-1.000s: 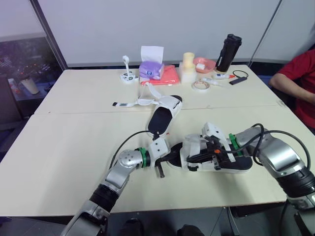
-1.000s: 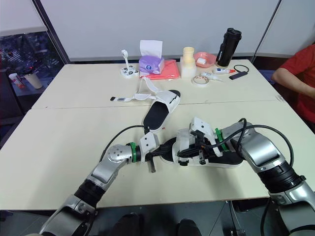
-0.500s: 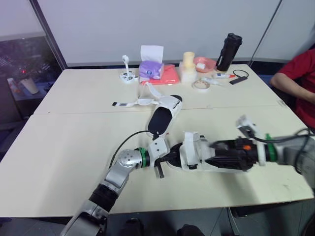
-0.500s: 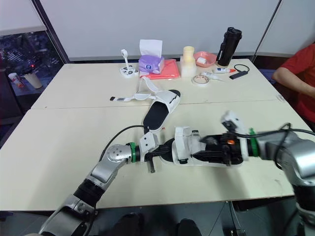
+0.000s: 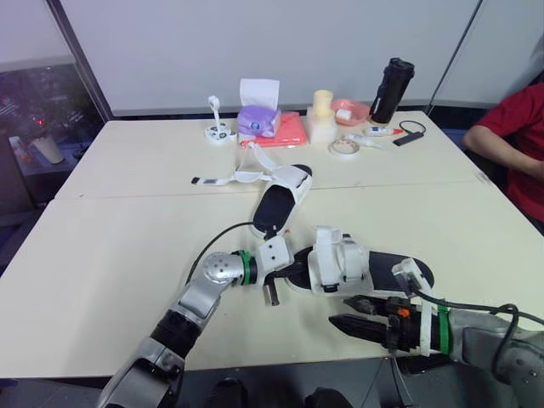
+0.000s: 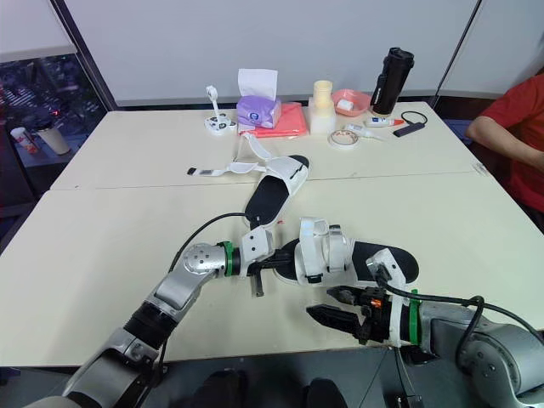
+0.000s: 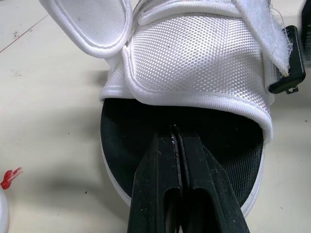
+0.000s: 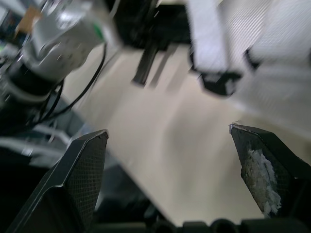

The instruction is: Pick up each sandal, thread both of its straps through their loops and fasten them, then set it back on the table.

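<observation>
The near sandal [image 5: 340, 259] lies flat on the tabletop [image 5: 127, 246] near its front edge. Both white straps are folded across its upper. The black footbed is exposed at toe and heel.

The left gripper [image 7: 175, 131] has its fingers pressed together. The tips rest over the black footbed at the toe opening, just under the front strap. No material is visible between the fingers.

The right gripper [image 5: 340, 323] has its fingers spread wide apart. It is positioned near the front edge of the tabletop, just beside the near sandal and clear of it.

The far sandal [image 5: 280, 200] lies farther back, near the tabletop centre. Its loose strap [image 5: 223, 179] extends toward the robot's left.
</observation>
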